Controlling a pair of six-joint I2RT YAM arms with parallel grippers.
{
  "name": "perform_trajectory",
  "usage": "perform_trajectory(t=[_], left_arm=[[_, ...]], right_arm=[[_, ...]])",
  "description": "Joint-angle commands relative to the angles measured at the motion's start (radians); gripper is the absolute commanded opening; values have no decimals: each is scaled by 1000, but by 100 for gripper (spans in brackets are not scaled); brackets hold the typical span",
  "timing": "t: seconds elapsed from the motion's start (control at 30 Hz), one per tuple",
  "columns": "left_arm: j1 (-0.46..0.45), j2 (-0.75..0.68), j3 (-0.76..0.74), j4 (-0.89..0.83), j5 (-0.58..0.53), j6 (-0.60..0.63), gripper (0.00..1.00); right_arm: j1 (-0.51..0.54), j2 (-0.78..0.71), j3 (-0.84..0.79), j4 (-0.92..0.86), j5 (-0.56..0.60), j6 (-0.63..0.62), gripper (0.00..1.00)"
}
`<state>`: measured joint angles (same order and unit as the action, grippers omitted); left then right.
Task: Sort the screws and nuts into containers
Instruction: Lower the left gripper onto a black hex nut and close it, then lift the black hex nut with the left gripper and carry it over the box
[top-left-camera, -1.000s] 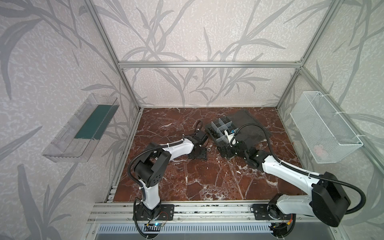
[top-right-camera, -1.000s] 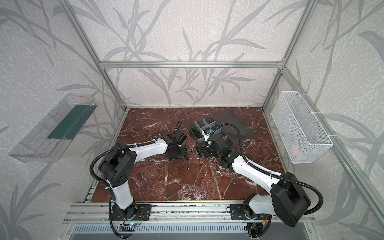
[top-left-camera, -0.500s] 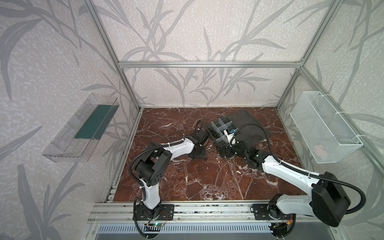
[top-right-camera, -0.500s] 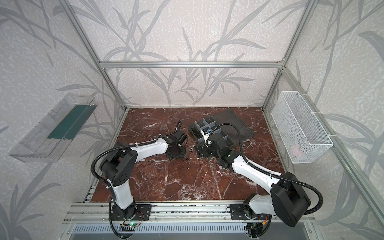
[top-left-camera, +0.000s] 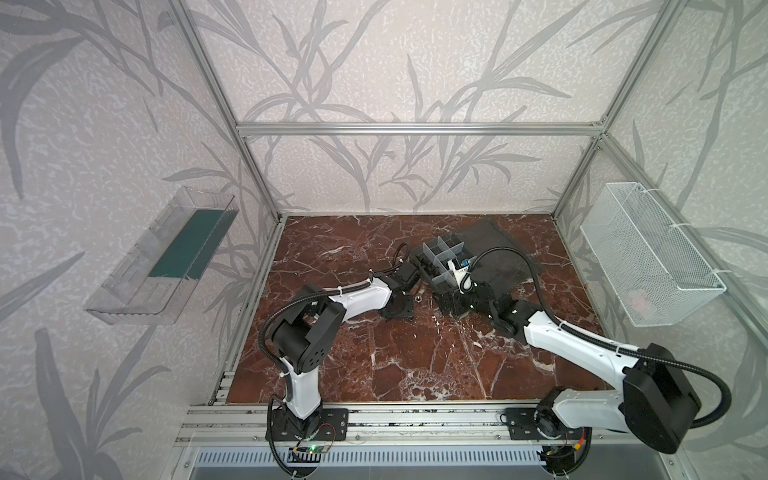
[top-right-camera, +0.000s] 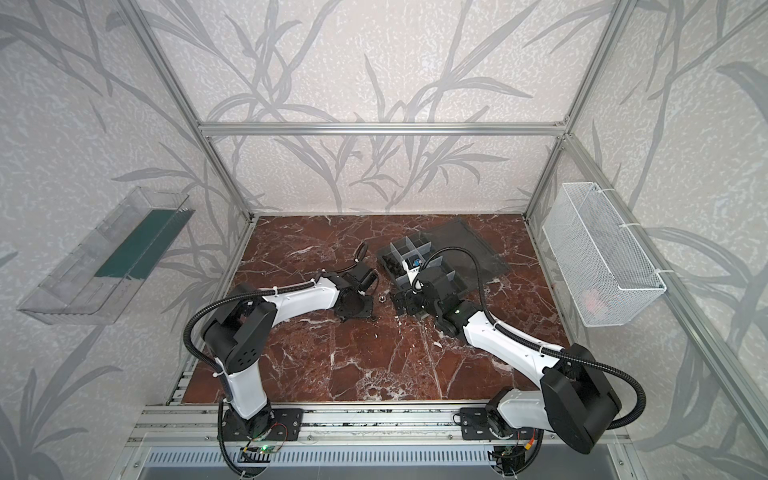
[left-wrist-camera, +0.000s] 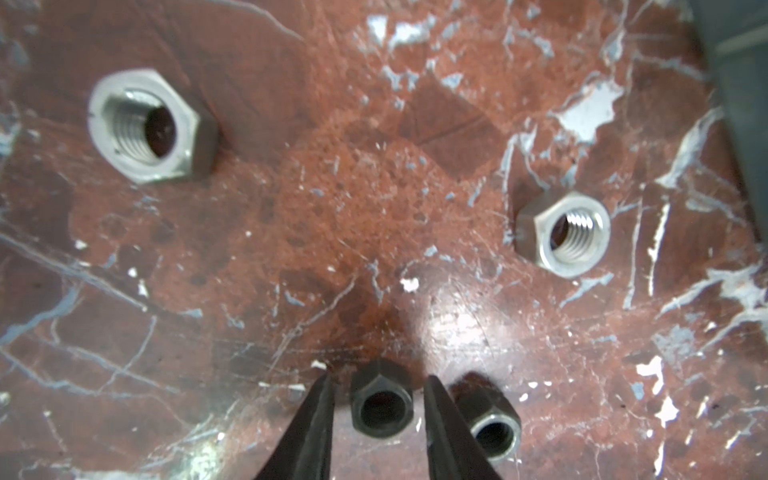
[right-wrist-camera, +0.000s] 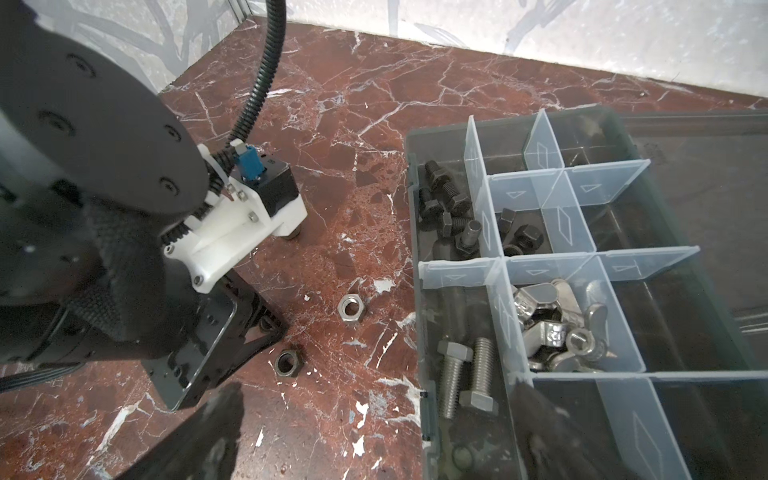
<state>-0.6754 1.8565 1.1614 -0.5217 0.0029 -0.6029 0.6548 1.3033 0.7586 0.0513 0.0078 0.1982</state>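
Note:
In the left wrist view my left gripper (left-wrist-camera: 378, 379) is down on the marble floor, straddling a small black nut (left-wrist-camera: 381, 405). A thin gap shows on each side of it, so the jaws are open. A second dark nut (left-wrist-camera: 492, 422) lies just outside one finger. Two silver nuts (left-wrist-camera: 151, 126) (left-wrist-camera: 565, 235) lie farther out. My right gripper (right-wrist-camera: 374, 440) is wide open and empty, with one finger over the floor and one over the containers (right-wrist-camera: 415, 249). These hold dark screws (right-wrist-camera: 444, 199), silver screws (right-wrist-camera: 465, 374), wing nuts (right-wrist-camera: 552, 328) and black nuts (right-wrist-camera: 519, 237). In both top views the grippers (top-left-camera: 401, 309) (top-right-camera: 405, 307) face each other beside the box.
The box's lid (top-left-camera: 494, 253) lies open flat to the right of it. A silver nut (right-wrist-camera: 351, 308) and a dark nut (right-wrist-camera: 286, 362) lie loose between the grippers. A white wire basket (top-left-camera: 648, 257) hangs on the right wall, a clear tray with a green base (top-left-camera: 166, 257) on the left.
My left gripper's jaws have narrowed around the black nut on the floor. The right arm has stayed still with its jaws wide.

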Motion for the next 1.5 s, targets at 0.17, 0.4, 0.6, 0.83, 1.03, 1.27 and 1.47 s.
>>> perform_trajectory(t=[0.17, 0.4, 0.6, 0.83, 1.03, 1.27, 1.47], left_arm=[[-21, 13, 7, -52, -36, -16, 33], [-20, 47, 12, -40, -49, -8, 29], [-20, 64, 16, -28, -52, -8, 23], [-20, 61, 8, -31, -80, 10, 16], [-19, 28, -6, -9, -72, 22, 13], [-20, 14, -3, -9, -66, 26, 13], [-19, -27, -5, -7, -70, 37, 13]], right_arm=[[5, -2, -11, 21, 14, 12, 99], [5, -9, -15, 25, 23, 14, 99], [5, -17, -20, 30, 29, 15, 99], [5, -16, -22, 33, 35, 17, 99], [5, -15, -23, 33, 41, 17, 99], [5, -15, -27, 36, 47, 20, 99], [5, -17, -29, 38, 52, 21, 99]])
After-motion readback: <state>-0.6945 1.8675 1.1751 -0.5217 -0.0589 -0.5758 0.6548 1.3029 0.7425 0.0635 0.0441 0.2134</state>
